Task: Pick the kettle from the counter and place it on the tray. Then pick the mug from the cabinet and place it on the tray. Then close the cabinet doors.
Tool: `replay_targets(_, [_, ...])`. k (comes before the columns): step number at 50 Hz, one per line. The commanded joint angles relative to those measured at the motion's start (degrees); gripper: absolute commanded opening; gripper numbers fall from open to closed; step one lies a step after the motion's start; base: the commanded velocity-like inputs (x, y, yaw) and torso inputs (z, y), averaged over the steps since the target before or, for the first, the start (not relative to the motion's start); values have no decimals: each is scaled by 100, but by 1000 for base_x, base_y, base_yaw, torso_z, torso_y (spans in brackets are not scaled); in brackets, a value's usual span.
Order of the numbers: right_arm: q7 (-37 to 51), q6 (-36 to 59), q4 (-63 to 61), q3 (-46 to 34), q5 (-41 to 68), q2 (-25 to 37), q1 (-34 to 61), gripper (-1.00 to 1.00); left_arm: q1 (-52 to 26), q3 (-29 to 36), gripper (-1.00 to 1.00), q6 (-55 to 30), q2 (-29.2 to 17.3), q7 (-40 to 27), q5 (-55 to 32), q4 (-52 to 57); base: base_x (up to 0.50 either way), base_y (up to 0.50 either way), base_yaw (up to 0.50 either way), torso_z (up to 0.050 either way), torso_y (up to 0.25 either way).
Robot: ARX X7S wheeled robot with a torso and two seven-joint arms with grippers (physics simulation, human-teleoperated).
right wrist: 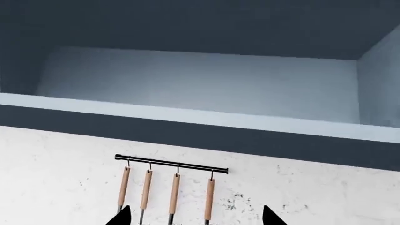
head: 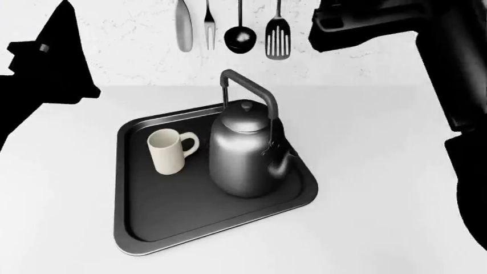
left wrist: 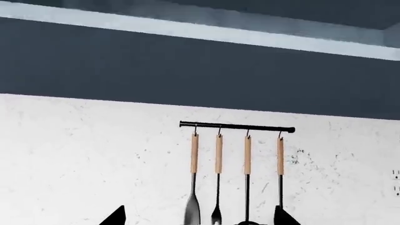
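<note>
The kettle (head: 245,153) and the mug (head: 168,150) stand side by side on the tray (head: 215,222) on the white tabletop (head: 380,171). Both end effectors (left (left wrist: 198,216), right (right wrist: 196,216)) show tips spread wide, holding nothing, facing the open cabinet (right wrist: 200,84).

A shallow black tray (head: 145,228) with a silvery rim sits skewed on the plain white desk (head: 380,217). The dark shiny kettle (head: 242,157) stands upright on it, arched handle up, spout toward the near right corner. Just beside it, apart, stands the cream mug (head: 166,150), handle facing the kettle.
</note>
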Motion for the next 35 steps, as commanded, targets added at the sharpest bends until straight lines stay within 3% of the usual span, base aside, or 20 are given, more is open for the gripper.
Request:
replay_targets(1, [1106,-232,-1543,815,769,967,-417,100,176,-565,100,92,-371,-733,-153,1296,0,0,0,0,0])
replay_targets(4, [1221,-216,-1626,1151,1015,1074,-546,100,233,-716,100,138,-496,-849,-113,1524,0,0,0,0,0])
replay_targets(10, [1720,950,-1621,2484,2056,385,-651,100,661,-526,100,1085,-1081,-1065,234,1559,0,0,0,0,0])
replay_targets(20, [1980,1172,-1578,2719,2261,346,-667,100,1330,64,100,2807,-2300,-1572,690,1555,0,151,0,0,0])
replay_targets(35, [2115,1309,-1561,2893,2460,249,-683,100,1809,90,100,3260,-2528,-1629,940,1492,0,500,0,0,0])
